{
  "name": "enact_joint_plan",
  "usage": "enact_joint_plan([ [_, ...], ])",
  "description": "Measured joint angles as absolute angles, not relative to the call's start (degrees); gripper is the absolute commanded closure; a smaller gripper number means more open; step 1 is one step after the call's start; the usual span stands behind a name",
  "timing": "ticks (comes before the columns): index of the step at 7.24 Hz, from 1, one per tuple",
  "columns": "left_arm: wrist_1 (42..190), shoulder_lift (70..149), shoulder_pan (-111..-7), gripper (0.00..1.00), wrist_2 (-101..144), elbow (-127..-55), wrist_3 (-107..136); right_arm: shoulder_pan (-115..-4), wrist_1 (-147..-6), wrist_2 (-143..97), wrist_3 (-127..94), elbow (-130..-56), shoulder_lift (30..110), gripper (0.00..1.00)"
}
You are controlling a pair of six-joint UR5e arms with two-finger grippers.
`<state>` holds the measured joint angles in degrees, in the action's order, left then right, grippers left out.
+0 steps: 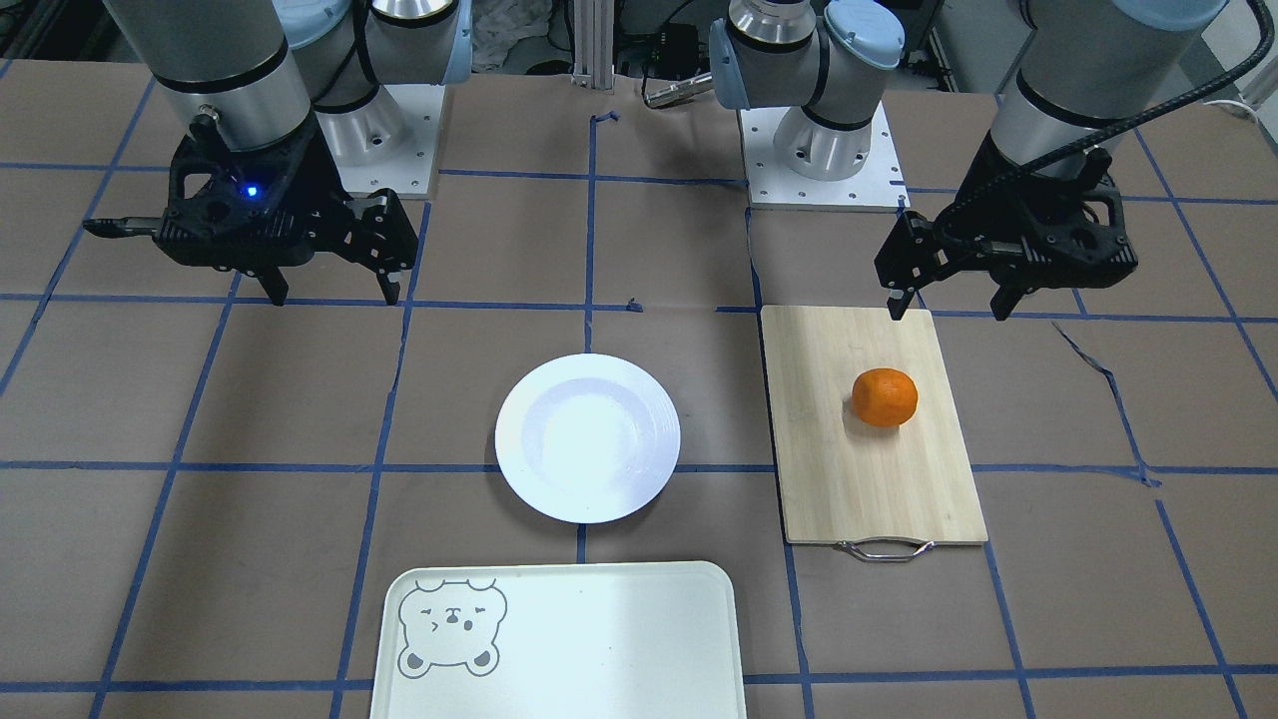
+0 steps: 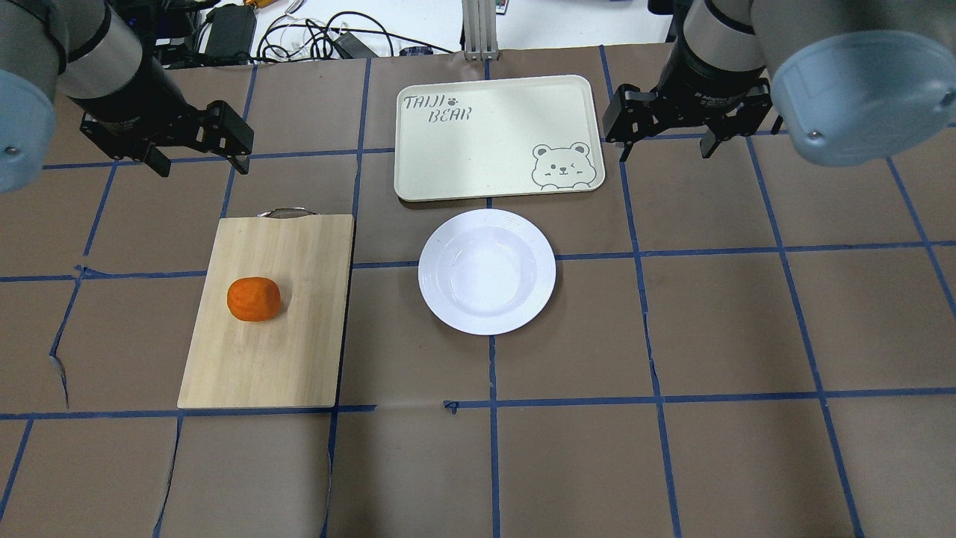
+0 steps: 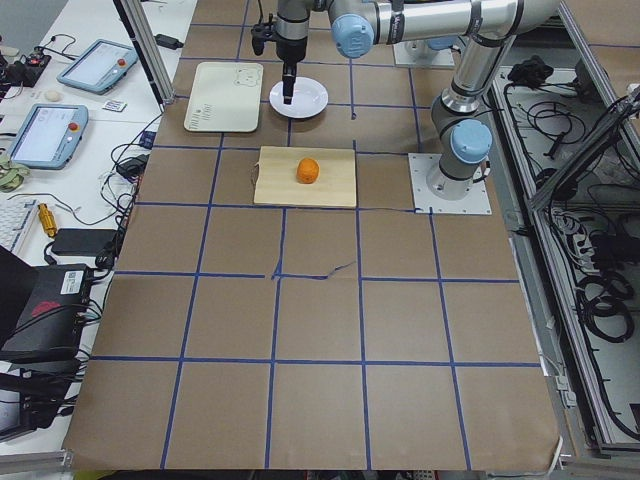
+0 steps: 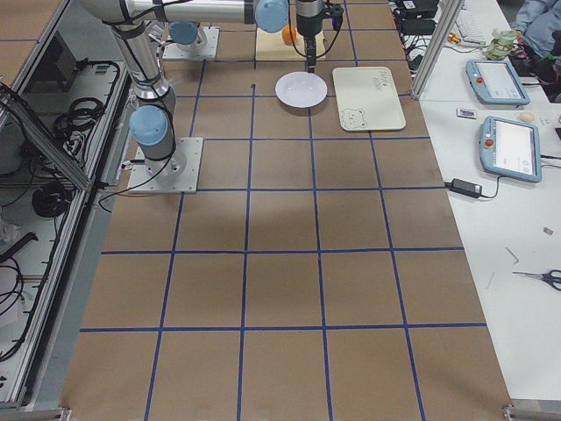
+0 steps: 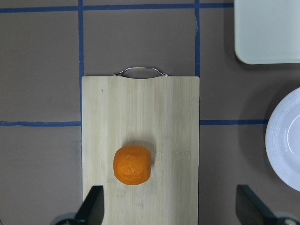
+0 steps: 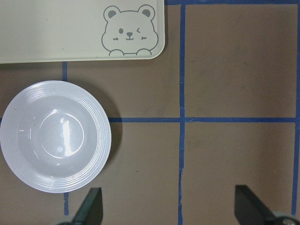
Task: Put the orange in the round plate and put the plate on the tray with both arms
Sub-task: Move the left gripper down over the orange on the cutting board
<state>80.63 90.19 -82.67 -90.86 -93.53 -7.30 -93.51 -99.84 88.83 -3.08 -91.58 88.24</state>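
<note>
Silver-grey arms [image 1: 215, 50], light-blue joint caps [image 1: 867, 35], black cable [image 1: 1243, 58], blue light [image 1: 252, 190]

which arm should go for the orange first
Left. The orange sits on the cutting board on the robot's left side, and the open left hand hovers near that board. The right hand is across the round plate, beside the tray.

Table: brown paper [image 2: 717, 329] gridded with blue tape [image 2: 657, 398] lies beneath the left fingers [image 2: 240, 158] and right fingers [image 2: 626, 148].
Damage: a tear [image 2: 54, 359] runs through the paper outboard of the left fingers.
Bench: a white worktop [image 4: 517, 263] beyond the fingertips carries two tablets [image 4: 513, 149] and scissors [image 4: 536, 276].
Cables: black leads [image 2: 314, 41] lie past the left fingers, and coils [image 3: 590, 300] fill a side bay behind them.
Frame: an aluminium upright [image 2: 478, 26] stands between the two pairs, farther out.
Light: even and overhead, with soft shadows.
</note>
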Motion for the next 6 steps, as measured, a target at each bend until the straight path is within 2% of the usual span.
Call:
enact_joint_plan([
  [3, 80.3, 92.1, -82.1, 0.00, -90.8, -95.3, -7.8, -93.5, -99.8, 88.8, -3.1, -91.6, 88.2, 0.00],
  [6, 77.7, 94.6, -77.1, 0.00, -90.5, -102.3, -16.4, -93.5, -99.8, 88.8, -3.1, -91.6, 88.2, 0.00],
])
